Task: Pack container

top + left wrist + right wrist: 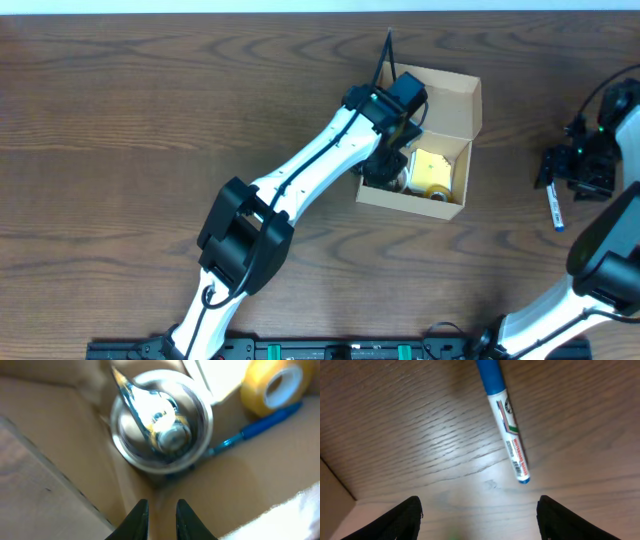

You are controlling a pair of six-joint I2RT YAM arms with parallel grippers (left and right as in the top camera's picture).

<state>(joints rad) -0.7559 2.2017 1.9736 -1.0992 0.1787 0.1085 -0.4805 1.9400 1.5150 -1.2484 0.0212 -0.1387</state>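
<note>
Container [452,92]: tan cardboard box, lid flap standing up at the back, sitting right of centre on the wooden table [120,120].
Inside the box: a yellow tape roll [272,387], a blue pen [260,427] and a shiny round object [160,420]. It is a small metal cup or bowl.
Left gripper [160,522]: above the box, near the shiny object, fingers drawn almost together, nothing between them.
Right gripper [480,515]: fingers spread wide, empty, hovering low over a blue-and-white marker [506,435] that lies on the table well apart from the box.
Step in hand: looks like the left arm is finished inside the box while the right lines up on the marker, the one loose item left outside.
Risk one: the left fingers sit close to the cardboard wall; catching it on the way past could drag or tip the light box and spill the contents.
Risk two: the marker lies off-centre between the right fingers; closing from here could roll it away instead of trapping it.
Risk three: both arms heading for the box at once could clash over the opening.
</note>
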